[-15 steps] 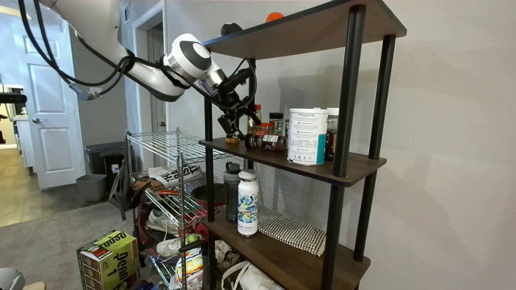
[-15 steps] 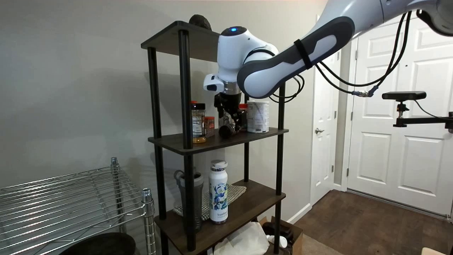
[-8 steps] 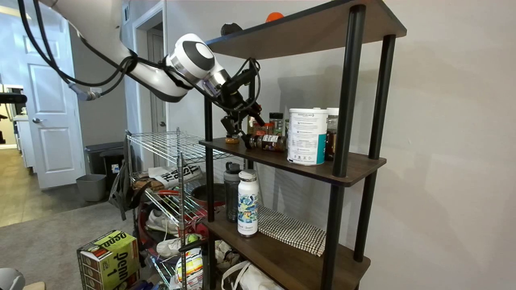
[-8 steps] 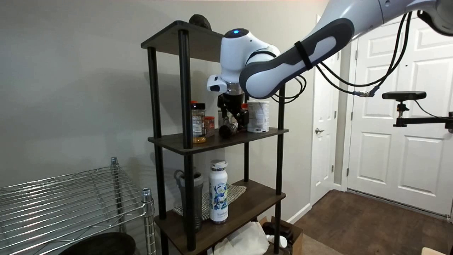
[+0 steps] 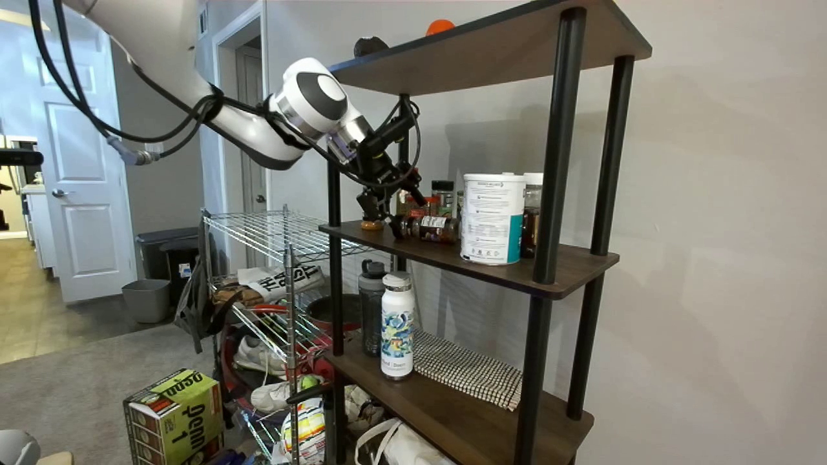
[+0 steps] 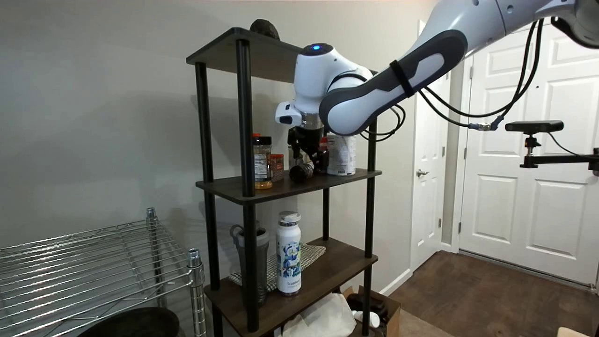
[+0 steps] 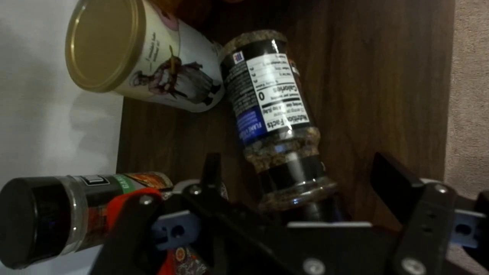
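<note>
My gripper [image 7: 298, 168] is spread wide: the wrist view shows a finger on either side of the neck of a jar [image 7: 271, 99], with a gap at each, so I have nothing held. Depth is hard to read there, and I cannot tell how far down the fingertips reach. The jar lies on its side on the middle shelf [image 5: 578, 261], capped end under the gripper.

In an exterior view its dark cap [image 6: 295, 174] faces me; from the wrist, the gripper's own parts hide most of that end. Only the wrist view gives me a legible nutrition label [image 7: 277, 88], upside down, and a gold-lidded tin [image 7: 183, 68] just beside the jar's base. A black-capped shaker [image 7: 78, 210] stands near, with a red thing [image 7: 116, 208] half hidden by the linkage.

In an exterior view a white canister [image 5: 493, 219] overlaps the jar's base end. I get a tall spice jar [image 6: 262, 161] in an exterior view, partly behind a post [image 6: 245, 117]. With the gripper in front, an exterior view leaves me just an amber jar foot [image 5: 372, 225].

Below, both exterior views give me a white bottle [image 5: 397, 329], a dark bottle [image 5: 371, 310] and a checked cloth [image 5: 465, 368]. An exterior view adds an orange thing [image 5: 440, 26] on the top shelf [image 5: 497, 58]; a camera [image 6: 534, 126] appears in an exterior view.
</note>
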`<state>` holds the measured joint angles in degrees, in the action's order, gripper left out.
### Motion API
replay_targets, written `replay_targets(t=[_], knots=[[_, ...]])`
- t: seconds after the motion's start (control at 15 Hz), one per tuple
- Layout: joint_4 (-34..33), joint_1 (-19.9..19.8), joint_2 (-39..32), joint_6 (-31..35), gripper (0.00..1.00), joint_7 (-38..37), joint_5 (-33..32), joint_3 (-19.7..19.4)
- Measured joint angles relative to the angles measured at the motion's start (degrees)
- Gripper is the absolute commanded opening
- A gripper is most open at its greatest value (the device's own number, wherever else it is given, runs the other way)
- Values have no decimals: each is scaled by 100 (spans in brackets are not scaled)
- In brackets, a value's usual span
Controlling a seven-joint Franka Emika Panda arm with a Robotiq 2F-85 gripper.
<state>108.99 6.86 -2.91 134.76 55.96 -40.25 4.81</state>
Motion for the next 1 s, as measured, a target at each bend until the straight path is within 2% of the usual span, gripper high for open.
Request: replay_targets(t=[1.0], knots=[[17,7,-90,117,100,1,-69,18]])
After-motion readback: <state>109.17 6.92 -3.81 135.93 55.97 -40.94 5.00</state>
